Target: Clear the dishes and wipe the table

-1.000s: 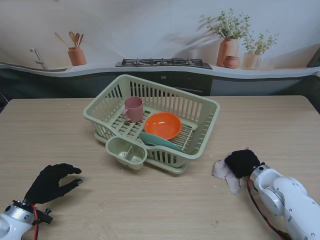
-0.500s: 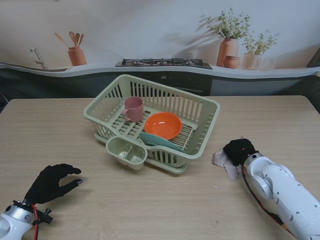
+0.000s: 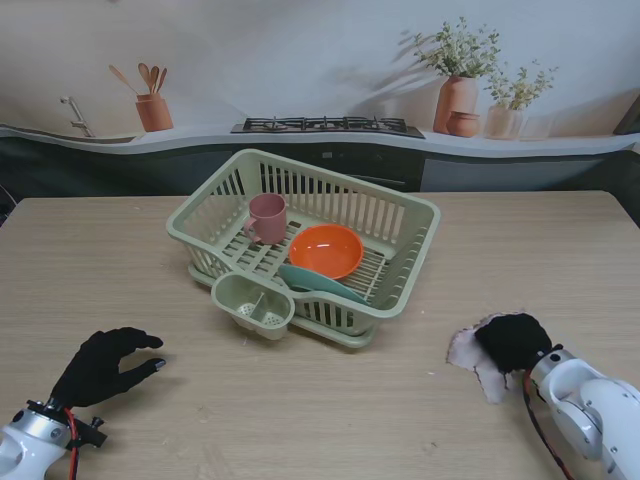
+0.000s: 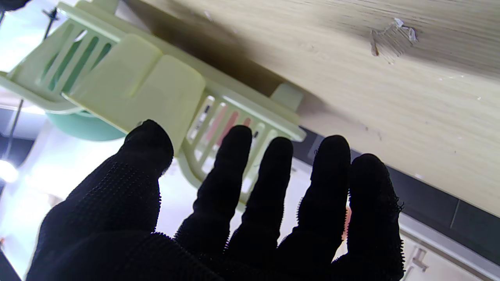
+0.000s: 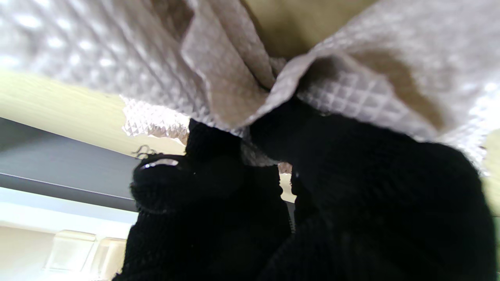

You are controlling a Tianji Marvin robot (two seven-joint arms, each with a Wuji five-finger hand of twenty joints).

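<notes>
Your dishes appear cleared already, so the step in hand is judged to be the wiping. Your right hand (image 3: 512, 340) is pressed down on the waffle-weave cloth (image 3: 468, 350), fingers curled and gripping bunched folds of it, as the right wrist view confirms; cloth and hand sit on the table (image 3: 120, 250) to the right of the dish rack (image 3: 300, 240) and nearer to you, apart from it. Your left hand (image 3: 100, 365) holds nothing, fingers spread and slightly curved, hovering at the near left of the table, well apart from the rack. The next move calls for sweeping the cloth across the unwiped surface with steady downward pressure, keeping clear of the rack's base. The left wrist view shows small flecks (image 4: 392, 33) on the wood that likely need a pass. Rack contents: a pink cup (image 3: 267, 218) upright at the far left, an orange bowl (image 3: 325, 251) at centre, and a teal plate (image 3: 320, 283) lying partly beneath the bowl. The attached cutlery holder (image 3: 253, 305) looks empty.
</notes>
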